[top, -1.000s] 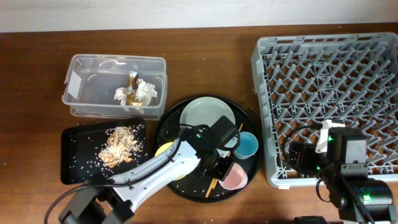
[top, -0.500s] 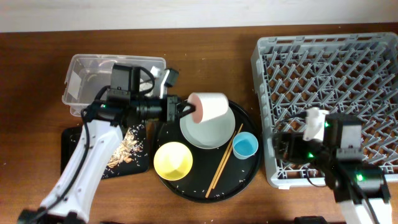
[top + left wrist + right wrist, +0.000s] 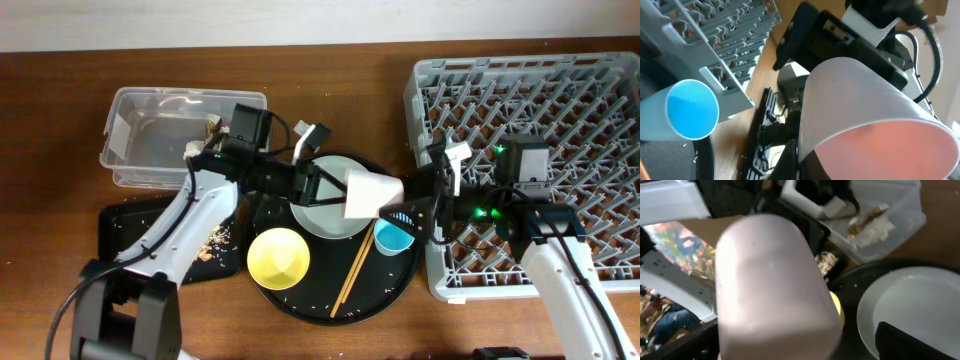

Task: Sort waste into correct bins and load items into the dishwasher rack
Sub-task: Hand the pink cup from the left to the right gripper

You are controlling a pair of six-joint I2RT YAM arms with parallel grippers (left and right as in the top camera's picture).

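Observation:
My left gripper (image 3: 335, 188) is shut on the rim of the pink cup (image 3: 372, 193), holding it on its side above the pale grey plate (image 3: 318, 216). The cup's base points at my right gripper (image 3: 418, 197), which is open with its fingers spread at the base end. In the right wrist view the cup (image 3: 775, 280) fills the space before the jaws. The light blue cup (image 3: 397, 236), yellow bowl (image 3: 278, 257) and chopsticks (image 3: 355, 265) lie on the round black tray (image 3: 400, 282). The grey rack (image 3: 540, 100) stands at the right.
The clear tub (image 3: 160, 140) at the back left holds tissue and a gold wrapper (image 3: 865, 227). The flat black tray (image 3: 125, 240) in front of it carries food scraps (image 3: 210, 242) and rice, partly hidden by my left arm.
The left gripper has lifted the pink cup off the round tray and carried it toward the back, over the plate. The right arm has swung left from the rack to the cup's base.

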